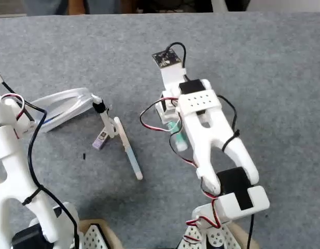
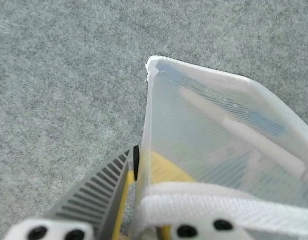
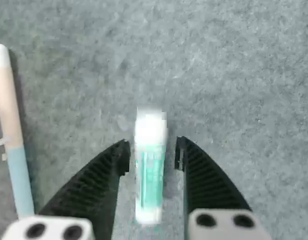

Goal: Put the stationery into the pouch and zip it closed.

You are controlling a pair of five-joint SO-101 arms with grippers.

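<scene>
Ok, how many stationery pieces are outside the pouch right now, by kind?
Pens: 2, black-capped white pen, pale pen with blue end
Small purple item: 1
Green-and-white tube: 1
Total: 4 outside the pouch

Grey felt table (image 1: 263, 62) is viewed from above, arm bases (image 1: 211, 233) at 6 o'clock. Left wrist view is set very close on translucent white mesh pouch (image 2: 218, 135), shared overhead at 9 o'clock. Right wrist view is aimed down, near; pale blue-and-white pen (image 3: 11, 150) is shared.
</scene>
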